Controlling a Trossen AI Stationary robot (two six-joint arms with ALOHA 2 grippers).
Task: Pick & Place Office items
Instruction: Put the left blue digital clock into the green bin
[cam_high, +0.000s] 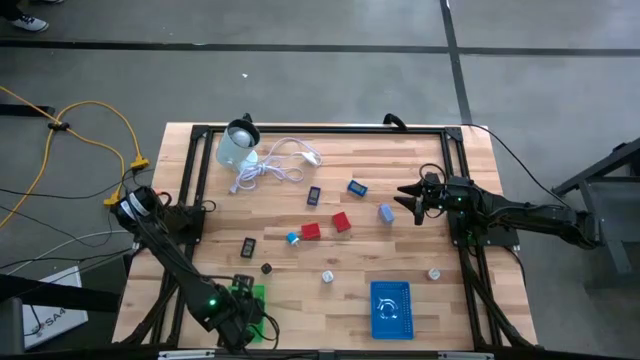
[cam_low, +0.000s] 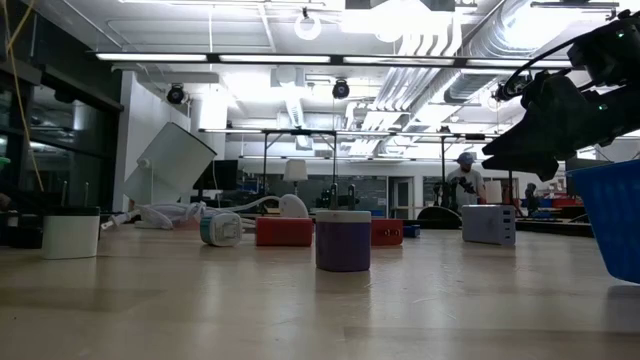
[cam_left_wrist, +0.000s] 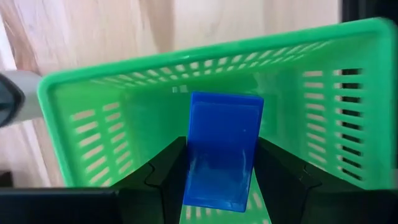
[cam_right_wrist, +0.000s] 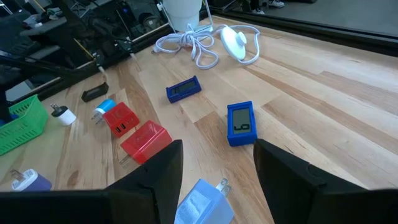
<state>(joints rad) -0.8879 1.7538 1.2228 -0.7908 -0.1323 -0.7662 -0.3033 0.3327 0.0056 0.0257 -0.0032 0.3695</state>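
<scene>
My left gripper (cam_left_wrist: 221, 186) hangs over the green perforated plastic basket (cam_left_wrist: 124, 118) at the table's near left corner, its dark fingers (cam_left_wrist: 168, 171) clamped on a flat blue rectangular piece (cam_left_wrist: 222, 149) held upright above the basket floor. My right gripper (cam_right_wrist: 217, 168) hovers at the right side of the light wooden slatted table (cam_high: 400, 240), jaws parted and holding nothing (a pale blue plug adapter (cam_right_wrist: 202, 202) lies just below and between them). The remaining office items lie scattered mid-table: two red blocky adapters (cam_right_wrist: 134, 130), a blue rectangular display unit (cam_right_wrist: 240, 123), a second dark blue one (cam_right_wrist: 183, 89) nearer the coiled white cable (cam_right_wrist: 199, 43), and a small black piece (cam_right_wrist: 94, 92). A blue perforated basket (cam_high: 390, 308) stands near the front edge.
</scene>
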